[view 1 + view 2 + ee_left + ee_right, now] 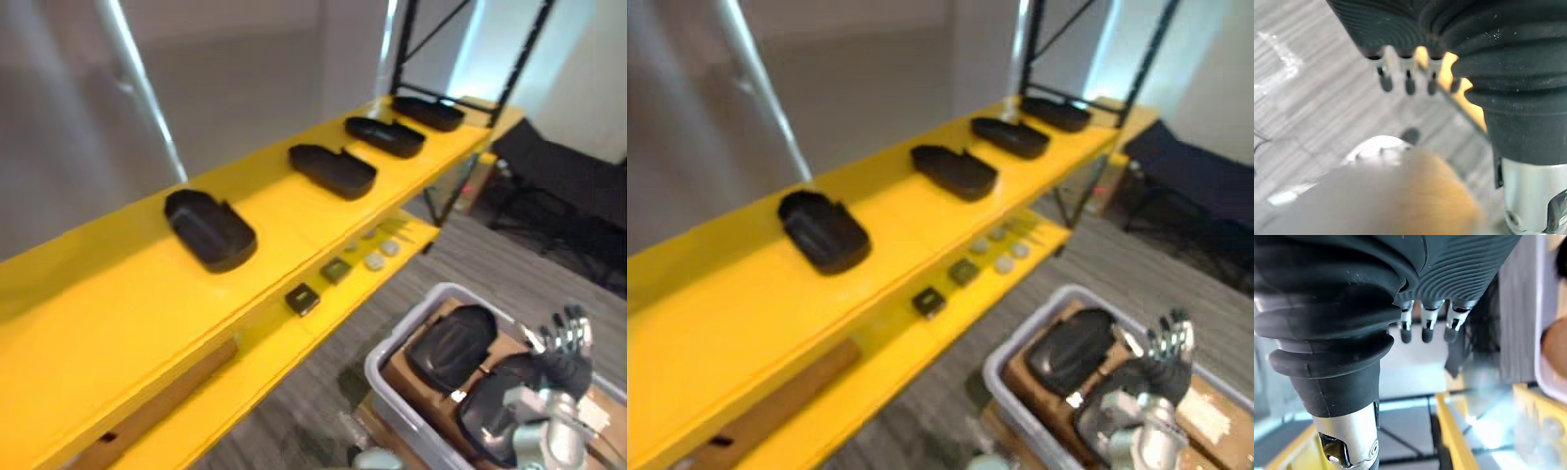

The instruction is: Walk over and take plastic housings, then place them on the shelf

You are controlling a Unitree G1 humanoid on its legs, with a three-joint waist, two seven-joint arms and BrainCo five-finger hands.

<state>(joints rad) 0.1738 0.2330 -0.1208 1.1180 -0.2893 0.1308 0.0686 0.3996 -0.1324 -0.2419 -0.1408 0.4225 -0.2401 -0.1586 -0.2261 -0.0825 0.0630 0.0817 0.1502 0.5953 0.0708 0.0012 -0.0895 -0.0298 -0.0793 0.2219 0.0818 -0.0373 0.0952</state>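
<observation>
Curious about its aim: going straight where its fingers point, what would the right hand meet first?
Probably nothing close: the right hand points past the grey plastic bin toward the black bench; depth unclear.

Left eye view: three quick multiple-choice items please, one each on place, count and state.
1. Where do the two loose housings lie?
A) in the bin
B) on the floor
C) on the lower shelf level

2. How many housings sit on the top shelf?
A) two
B) four
C) six

3. What state is the right hand in?
A) shut on a housing
B) open above the bin
C) pressed flat on the shelf

Answers:
1 A: both rest on cardboard inside the grey bin.
2 B: four black housings stand in a row along the yellow top.
3 B: its fingers are spread and hold nothing, over the bin.
</observation>
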